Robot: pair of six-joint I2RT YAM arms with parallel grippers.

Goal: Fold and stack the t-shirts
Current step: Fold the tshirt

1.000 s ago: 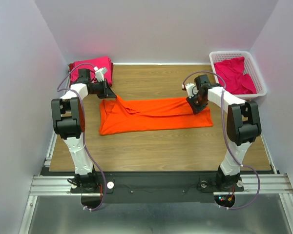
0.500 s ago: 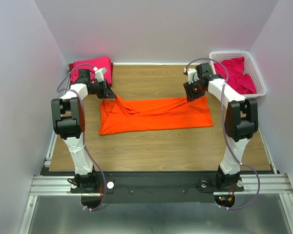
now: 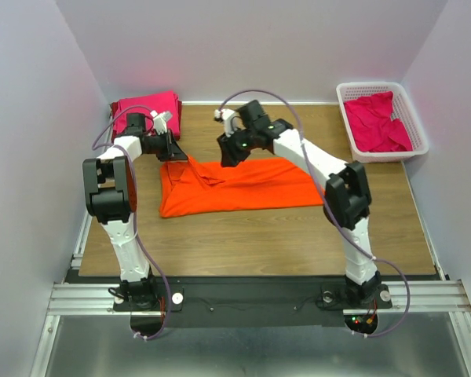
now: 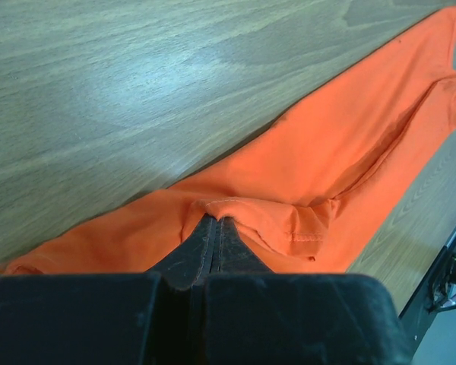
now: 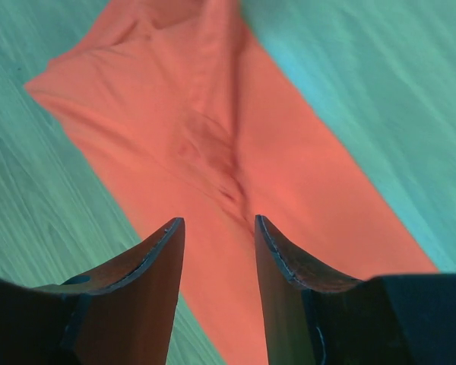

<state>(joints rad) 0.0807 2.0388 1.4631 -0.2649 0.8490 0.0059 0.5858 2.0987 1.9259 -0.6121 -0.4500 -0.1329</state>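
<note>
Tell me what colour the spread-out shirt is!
The spread-out shirt is bright orange, clearest in the top view.

The table (image 3: 243, 228) is a flat top of brown wood with light and dark lines running through it. An orange t-shirt (image 3: 251, 184) lies on it, near the middle. The shirt is folded into a long strip that goes from left to right. Most of it lies flat on the wood. Its far left corner is bunched up into a small bump with wrinkles around it. A pile of pink t-shirts (image 3: 145, 106) sits on the far left corner of the table, well apart from the basket. A white basket (image 3: 381, 85) with holes in its sides stands on the far right corner.
</note>
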